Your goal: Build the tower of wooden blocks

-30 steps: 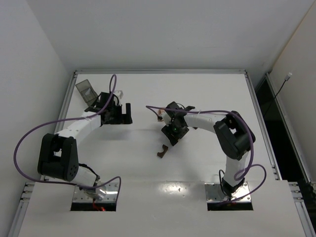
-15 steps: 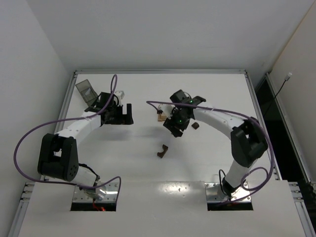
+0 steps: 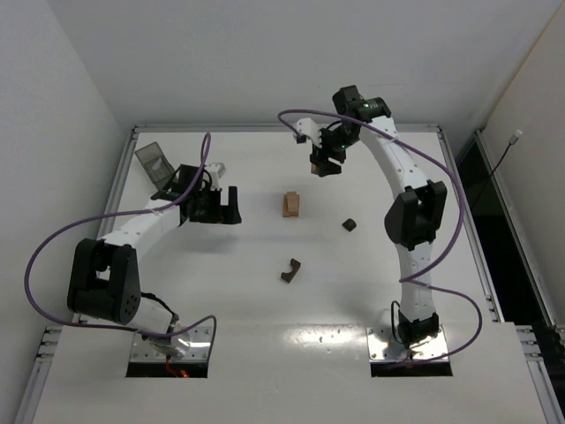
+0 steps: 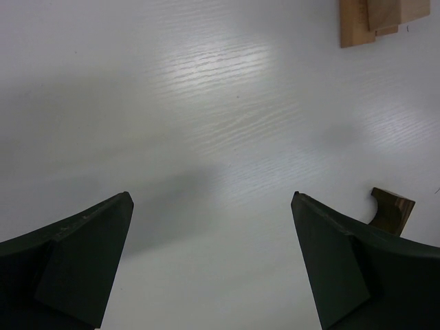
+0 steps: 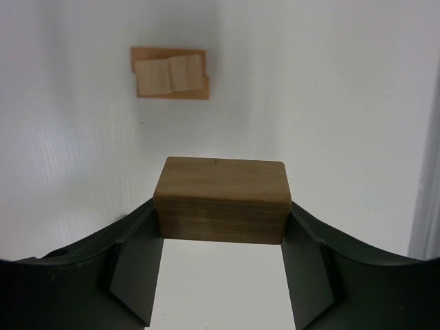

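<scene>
My right gripper (image 5: 220,216) is shut on a dark brown brick (image 5: 220,199) and holds it high above the table, at the far middle in the top view (image 3: 321,164). The tower (image 3: 290,204) is a short stack of light tan blocks, seen from above in the right wrist view (image 5: 170,73) and at the top edge of the left wrist view (image 4: 371,20). A dark arch (image 3: 290,270) lies near the middle and also shows in the left wrist view (image 4: 393,210). A small dark cube (image 3: 350,225) lies right of the tower. My left gripper (image 3: 222,205) is open and empty (image 4: 213,206), left of the tower.
A small dark translucent tray (image 3: 153,161) stands at the far left corner. A raised rim (image 3: 287,128) runs along the table's far edge. Purple cables loop over both arms.
My right arm has lifted and swung from low over the table's middle to high at the far side, carrying the brown brick. The tan stack and dark cube came into view. The left arm is still.
</scene>
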`<state>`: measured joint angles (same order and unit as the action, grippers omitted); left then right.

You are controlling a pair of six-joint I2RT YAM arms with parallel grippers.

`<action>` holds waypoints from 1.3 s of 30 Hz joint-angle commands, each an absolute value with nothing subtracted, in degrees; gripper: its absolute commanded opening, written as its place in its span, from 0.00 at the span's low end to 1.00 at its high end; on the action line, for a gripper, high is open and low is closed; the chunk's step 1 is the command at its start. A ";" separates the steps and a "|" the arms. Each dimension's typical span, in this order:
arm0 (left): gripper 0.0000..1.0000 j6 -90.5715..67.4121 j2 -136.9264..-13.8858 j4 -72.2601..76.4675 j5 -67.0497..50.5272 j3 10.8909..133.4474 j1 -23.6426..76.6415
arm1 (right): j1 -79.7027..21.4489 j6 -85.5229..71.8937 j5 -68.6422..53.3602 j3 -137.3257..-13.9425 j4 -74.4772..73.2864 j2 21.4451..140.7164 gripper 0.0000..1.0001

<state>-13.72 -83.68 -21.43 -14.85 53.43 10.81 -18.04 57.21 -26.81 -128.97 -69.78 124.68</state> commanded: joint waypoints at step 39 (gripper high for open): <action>1.00 -12.92 -81.56 -19.60 -17.31 52.47 8.61 | -30.32 57.66 -13.01 -137.11 -69.35 142.12 0.00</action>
